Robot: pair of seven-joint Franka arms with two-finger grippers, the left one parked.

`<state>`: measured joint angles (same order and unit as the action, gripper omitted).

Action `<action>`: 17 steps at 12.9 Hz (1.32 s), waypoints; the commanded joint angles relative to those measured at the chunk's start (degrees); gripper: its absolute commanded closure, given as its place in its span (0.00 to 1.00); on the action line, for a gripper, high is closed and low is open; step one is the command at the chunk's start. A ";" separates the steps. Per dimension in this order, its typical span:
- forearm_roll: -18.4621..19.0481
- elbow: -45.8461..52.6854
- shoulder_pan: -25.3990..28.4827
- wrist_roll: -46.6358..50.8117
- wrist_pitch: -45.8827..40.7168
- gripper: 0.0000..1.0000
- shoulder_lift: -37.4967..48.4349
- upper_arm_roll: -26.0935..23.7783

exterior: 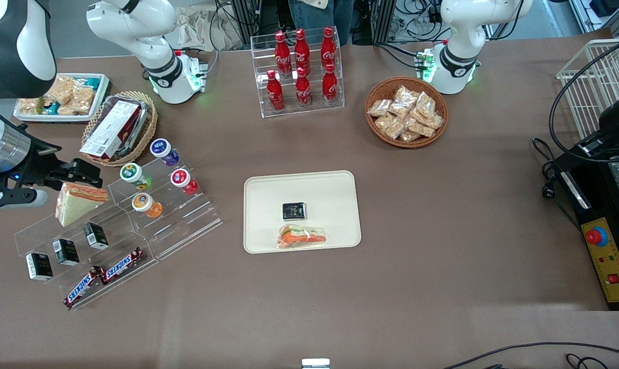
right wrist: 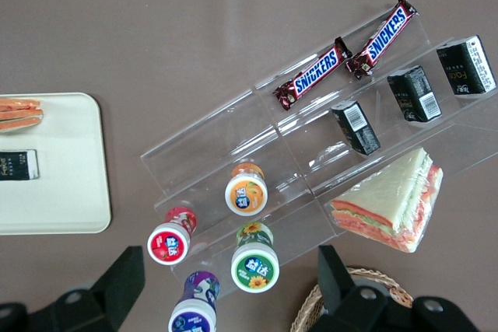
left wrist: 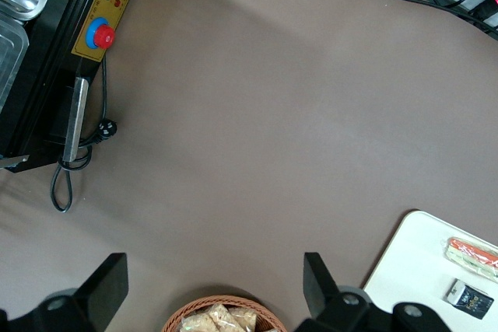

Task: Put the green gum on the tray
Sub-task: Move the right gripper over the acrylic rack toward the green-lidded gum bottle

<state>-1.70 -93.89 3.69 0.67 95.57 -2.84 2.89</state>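
Observation:
The green gum (exterior: 133, 174), a small green bottle with a white lid, lies on a clear acrylic stepped stand (exterior: 186, 215) toward the working arm's end of the table. It also shows in the right wrist view (right wrist: 255, 262). My right gripper (exterior: 90, 174) is open and empty, beside the green gum in the front view and apart from it. In the right wrist view the gripper (right wrist: 229, 285) has the green gum between its spread fingers (right wrist: 124, 277). The cream tray (exterior: 268, 205) lies at the table's middle, holding a black packet (exterior: 294, 210) and a wrapped sandwich (exterior: 302, 236); it also shows in the right wrist view (right wrist: 54, 192).
On the same stand lie a purple bottle (exterior: 163, 150), a red bottle (exterior: 183, 180), an orange bottle (exterior: 146, 203), a sandwich (exterior: 78, 202), black boxes (exterior: 65, 251) and Snickers bars (exterior: 104, 277). A wicker basket with a box (exterior: 117, 128) stands close by. A cola rack (exterior: 301, 72) and snack basket (exterior: 406, 111) stand farther back.

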 commanded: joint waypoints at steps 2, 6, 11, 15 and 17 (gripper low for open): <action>-0.23 0.46 -0.44 -0.76 -0.65 0.01 0.56 0.18; 0.64 -7.59 -0.01 -1.63 2.05 0.01 6.16 0.09; 1.44 -19.91 0.00 -4.62 6.38 0.01 12.86 -0.08; 1.44 -29.56 -0.18 -7.00 11.98 0.01 15.23 -0.08; 1.44 -34.67 -0.18 -7.09 16.29 0.01 16.29 -0.08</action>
<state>-1.02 -122.04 3.67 -5.60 107.48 9.95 2.91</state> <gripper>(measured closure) 0.004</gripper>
